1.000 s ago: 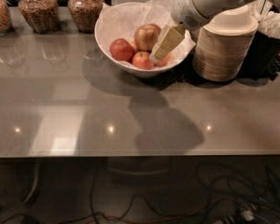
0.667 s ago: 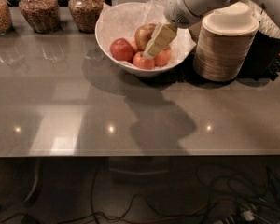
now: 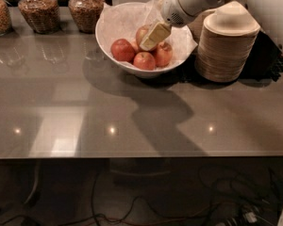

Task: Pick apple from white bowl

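A large glossy white bowl (image 3: 108, 41) lined with crinkled white paper stands at the back of the grey counter. Several red apples lie in it: one at the left (image 3: 122, 49), one at the front (image 3: 144, 60), one at the right (image 3: 163, 54), and one at the back (image 3: 141, 32) partly hidden by the gripper. My gripper (image 3: 150, 40) reaches down into the bowl from the upper right on a white arm (image 3: 191, 1). Its cream-coloured tip sits over the back apple, above the middle of the pile.
A tall stack of beige disposable bowls (image 3: 226, 44) stands just right of the white bowl, close to the arm. Three glass jars of grains (image 3: 35, 8) line the back left. The counter's front edge (image 3: 132, 157) runs across below, with cables on the floor.
The gripper has moved a little left over the bowl, still above the apples. The view has not shifted.
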Robot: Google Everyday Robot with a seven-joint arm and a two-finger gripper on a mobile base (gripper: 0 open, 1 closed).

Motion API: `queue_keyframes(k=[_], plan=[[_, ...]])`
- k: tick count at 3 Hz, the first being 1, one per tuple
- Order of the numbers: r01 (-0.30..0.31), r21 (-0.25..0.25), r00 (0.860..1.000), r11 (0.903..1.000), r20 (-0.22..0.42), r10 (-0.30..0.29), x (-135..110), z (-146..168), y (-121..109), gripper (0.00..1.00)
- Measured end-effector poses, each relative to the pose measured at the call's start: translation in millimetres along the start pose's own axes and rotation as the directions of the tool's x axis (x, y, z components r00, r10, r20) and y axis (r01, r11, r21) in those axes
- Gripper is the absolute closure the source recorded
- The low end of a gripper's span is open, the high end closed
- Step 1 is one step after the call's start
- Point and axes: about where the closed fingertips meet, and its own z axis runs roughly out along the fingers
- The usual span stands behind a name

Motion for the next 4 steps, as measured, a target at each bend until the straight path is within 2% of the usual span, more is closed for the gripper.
queue_keyframes(k=[2, 4], plan=[[-0.033, -0.036, 0.999, 0.9988, -0.007, 0.033, 4, 23, 2, 0.19], [-0.045, -0.074, 0.999, 0.9962, -0.031, 0.043, 10, 37, 12, 0.29]])
